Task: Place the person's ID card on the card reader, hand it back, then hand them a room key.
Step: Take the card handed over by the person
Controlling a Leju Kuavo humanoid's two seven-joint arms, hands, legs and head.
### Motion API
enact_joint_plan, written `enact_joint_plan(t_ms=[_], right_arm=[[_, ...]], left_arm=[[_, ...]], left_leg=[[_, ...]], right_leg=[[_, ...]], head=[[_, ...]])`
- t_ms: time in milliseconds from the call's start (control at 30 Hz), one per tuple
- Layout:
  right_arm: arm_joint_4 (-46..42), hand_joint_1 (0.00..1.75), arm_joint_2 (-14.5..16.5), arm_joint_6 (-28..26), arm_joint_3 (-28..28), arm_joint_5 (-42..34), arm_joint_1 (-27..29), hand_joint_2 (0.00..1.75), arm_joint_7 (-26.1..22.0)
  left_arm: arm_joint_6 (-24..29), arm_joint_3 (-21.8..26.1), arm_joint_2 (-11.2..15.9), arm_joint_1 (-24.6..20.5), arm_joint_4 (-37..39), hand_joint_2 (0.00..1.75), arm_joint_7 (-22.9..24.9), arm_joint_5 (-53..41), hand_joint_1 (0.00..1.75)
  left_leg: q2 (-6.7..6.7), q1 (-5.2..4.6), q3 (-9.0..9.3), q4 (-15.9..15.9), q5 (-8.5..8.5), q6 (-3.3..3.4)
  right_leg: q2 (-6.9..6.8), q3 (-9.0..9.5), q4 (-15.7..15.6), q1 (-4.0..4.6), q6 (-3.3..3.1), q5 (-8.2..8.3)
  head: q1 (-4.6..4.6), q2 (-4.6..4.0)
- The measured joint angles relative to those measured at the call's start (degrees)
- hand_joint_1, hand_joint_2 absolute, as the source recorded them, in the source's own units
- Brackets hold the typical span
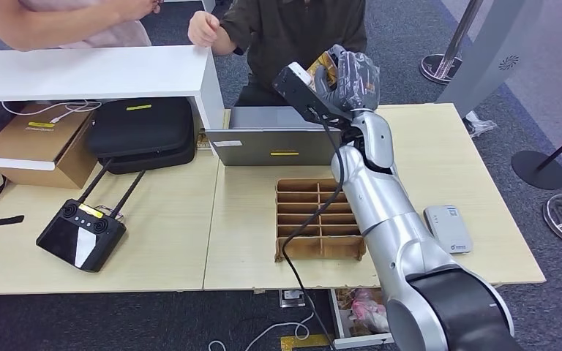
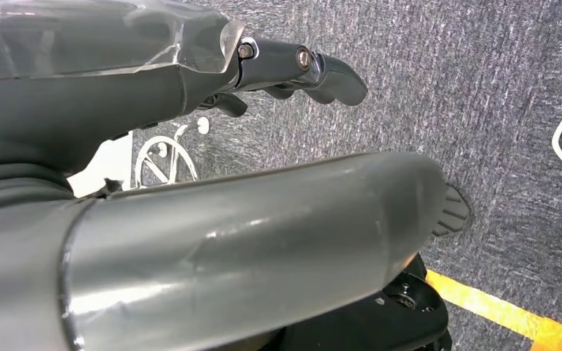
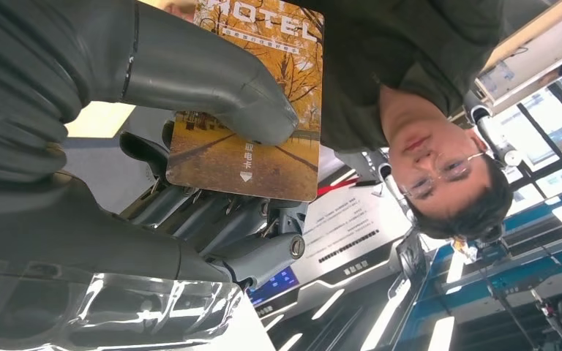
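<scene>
My right hand [image 1: 344, 73] is raised above the far edge of the table, in front of a seated person in a dark green shirt [image 1: 293, 29]. It pinches an orange hotel room key card [image 1: 322, 64] between thumb and fingers. In the right wrist view the thumb presses on the card's printed face [image 3: 263, 146] and the person's head lies just past it. The person's own fist [image 1: 203, 29] stays by the white counter, apart from the card. The grey card reader [image 1: 448, 228] lies on the table beside my right forearm. My left hand [image 2: 212, 241] hangs over grey carpet, holding nothing.
A cardboard divider box [image 1: 318, 219] sits mid-table under my right arm, behind it an open laptop [image 1: 274, 142]. On the left stand a black case [image 1: 143, 131], a brown carton [image 1: 36, 142] and a controller [image 1: 80, 234]. A second person [image 1: 66, 22] leans on the white counter [image 1: 88, 72].
</scene>
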Motion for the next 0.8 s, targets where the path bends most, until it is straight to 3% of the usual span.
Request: enact_joint_plan(t_ms=[133,200,267,333,400,467,800], right_arm=[[0.0,1.75,0.0,0.2,0.0,-0.4,0.0,1.75,-0.1],[0.0,1.75,0.0,3.4,-0.4,-4.2,-0.1,1.75,-0.9],[0.4,1.75,0.3,14.1,-3.5,-16.4,-0.5,1.75,-1.4],[1.5,1.75,0.5,28.1,-8.6,-34.5,-1.3,1.75,-0.9],[2.9,1.75,0.4,35.8,-12.6,-49.5,-2.5,1.75,-0.6],[4.1,1.75,0.4,37.0,-15.1,-55.0,-3.7,1.75,-0.4],[5.2,1.75,-0.5,32.4,-15.7,-54.4,-4.7,1.75,0.2]], left_arm=[[0.0,0.0,0.0,0.0,0.0,0.0,0.0,0.0,0.0],[0.0,0.0,0.0,0.0,0.0,0.0,0.0,-0.1,0.0],[0.0,-0.1,0.0,0.0,0.0,0.0,0.4,-0.4,0.0],[0.0,-0.3,0.0,0.0,0.0,0.0,0.9,-0.6,0.0],[0.0,-0.4,0.1,0.0,0.0,0.0,1.2,-0.5,0.0],[0.0,-0.4,0.1,0.0,0.0,0.0,1.1,-0.3,0.0],[1.3,-0.4,-0.2,-0.1,0.2,0.0,0.9,1.0,0.0]], left_leg=[[0.0,0.0,0.0,0.0,0.0,0.0],[0.0,0.0,0.01,0.0,0.0,0.0],[-0.01,0.0,0.01,0.0,0.0,0.0],[-0.02,0.0,-0.01,0.0,0.01,0.0],[-0.02,-0.01,-0.02,0.0,0.01,0.0],[-0.02,-0.01,-0.02,0.0,0.01,0.0],[0.0,0.0,-0.01,0.0,0.0,0.0]], right_leg=[[0.0,0.0,0.0,0.0,0.0,0.0],[0.0,0.0,0.0,0.0,0.0,0.0],[-0.02,-0.01,0.0,0.0,0.0,0.0],[-0.05,-0.01,0.0,0.0,0.0,0.01],[-0.06,-0.01,0.0,0.0,0.0,0.01],[-0.05,-0.01,0.0,0.0,0.01,0.01],[-0.01,-0.04,0.0,0.0,0.0,0.0]], head=[[0.0,0.0],[0.0,0.0],[0.0,0.0],[0.02,0.0],[0.02,0.0],[0.01,0.0],[0.0,0.0]])
